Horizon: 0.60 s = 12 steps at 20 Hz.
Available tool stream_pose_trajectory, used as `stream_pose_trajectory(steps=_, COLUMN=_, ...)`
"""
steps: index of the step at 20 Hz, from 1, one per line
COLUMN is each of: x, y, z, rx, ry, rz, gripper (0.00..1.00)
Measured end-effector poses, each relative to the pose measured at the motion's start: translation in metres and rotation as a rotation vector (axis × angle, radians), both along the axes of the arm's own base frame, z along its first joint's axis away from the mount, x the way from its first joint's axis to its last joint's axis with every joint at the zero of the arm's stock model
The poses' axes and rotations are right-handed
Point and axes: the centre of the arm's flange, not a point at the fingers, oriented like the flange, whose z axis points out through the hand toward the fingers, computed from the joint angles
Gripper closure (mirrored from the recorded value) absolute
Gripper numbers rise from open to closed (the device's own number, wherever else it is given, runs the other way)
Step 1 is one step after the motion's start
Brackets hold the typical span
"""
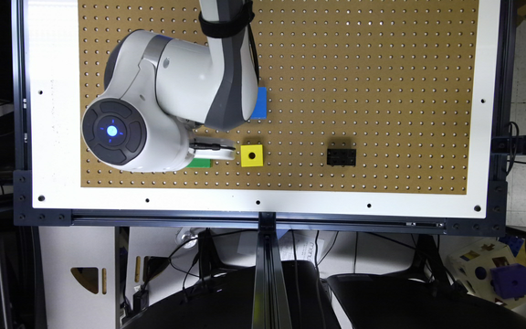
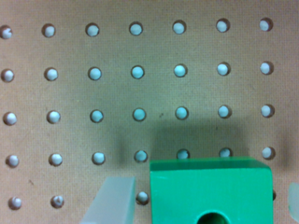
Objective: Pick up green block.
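- The counter [image 1: 53, 137] is a white frame around a brown pegboard [image 1: 359, 91], with wide bare board beyond the hand on the side of the exterior view's right.
- The robot arm [image 1: 171, 96] hangs over the near part of the board and covers much of what lies under it.
- The blue block [image 1: 259, 103] sits near the hand, partly under the arm; the black brick [image 1: 341, 156] lies well apart.
- The yellow block [image 1: 251, 156] stands just beside the hand, the closest thing to knock in a sideways move.
- The hand [image 2: 201, 205] is released: one pale finger [image 2: 112, 200] stands just off one side of the green block [image 2: 210, 191], the other finger at the far side, neither pressing yet.
- The green block sits flat on the board between the fingers, directly under the hand.
- It looks stiff, light and smooth, likely a little slippery; the two flat opposite sides seem the best hold, squarely and low down.
- Straight up looks like the freest way out.
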Motion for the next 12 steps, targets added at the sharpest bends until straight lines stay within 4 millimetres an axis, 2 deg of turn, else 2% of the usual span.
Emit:
stream_pose_trajectory(steps=5, x=0.008, y=-0.001, z=-0.006, rx=0.002, ry=-0.005, rz=0.001, gripper=0.00)
stream_pose_trajectory(steps=8, x=0.008, y=0.000, z=-0.025, rx=0.003, ry=0.001, rz=0.001, gripper=0.00)
stream_pose_trajectory(steps=9, x=0.010, y=0.000, z=-0.025, rx=0.004, ry=0.002, rz=0.002, gripper=0.00)
stream_pose_trajectory(steps=10, x=0.010, y=-0.002, z=-0.024, rx=0.003, ry=-0.001, rz=0.000, gripper=1.00)
stream_pose_trajectory(steps=12, x=0.010, y=-0.002, z=-0.024, rx=0.003, ry=-0.001, rz=0.000, gripper=1.00)
